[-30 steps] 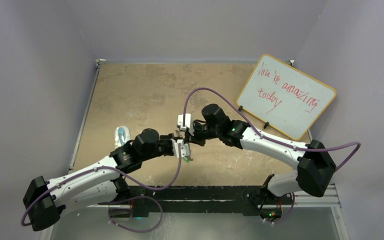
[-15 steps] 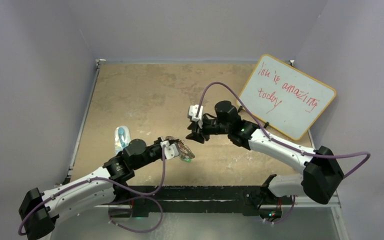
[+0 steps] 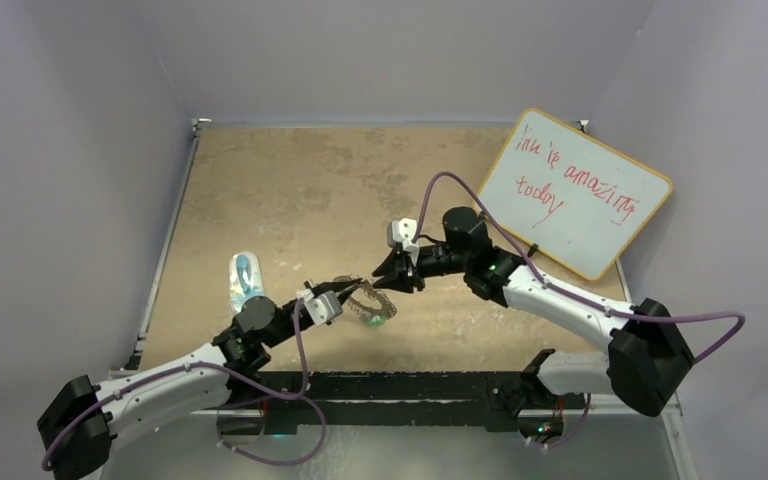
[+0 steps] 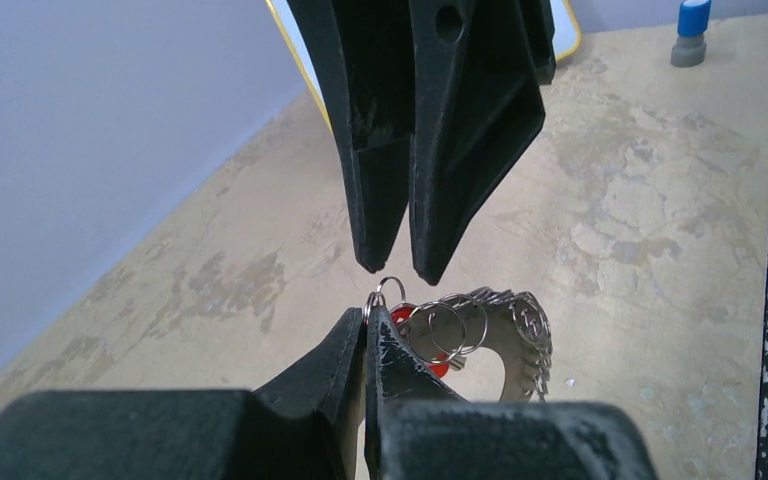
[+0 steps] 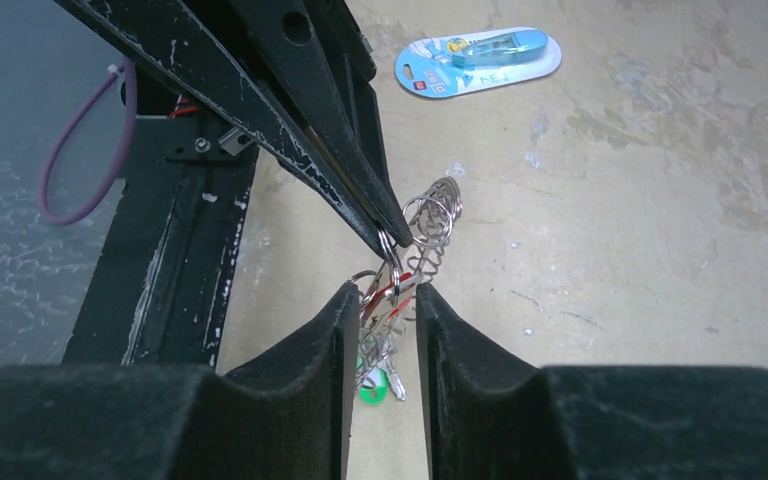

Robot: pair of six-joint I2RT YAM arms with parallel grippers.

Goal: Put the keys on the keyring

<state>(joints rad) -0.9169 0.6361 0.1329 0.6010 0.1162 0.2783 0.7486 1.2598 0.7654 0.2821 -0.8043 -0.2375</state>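
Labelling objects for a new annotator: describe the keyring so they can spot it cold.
On the tan table, look mid-front where the two arms meet. The keyring is pinched in the left gripper's shut fingers: a silvery ring fringed with small wire loops, unlike the flat bluish package to its left.

left hand point(image 3: 353, 287) pinched closed, right hand point(image 5: 385, 292) slightly parted, tips nearly meeting.

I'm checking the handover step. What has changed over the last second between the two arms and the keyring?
The right gripper has opened and turned, its fingertips still close to the left gripper's. The left gripper has pulled back toward its base, still shut on a loop of the keyring. The whiteboard and the blue packet have not moved.
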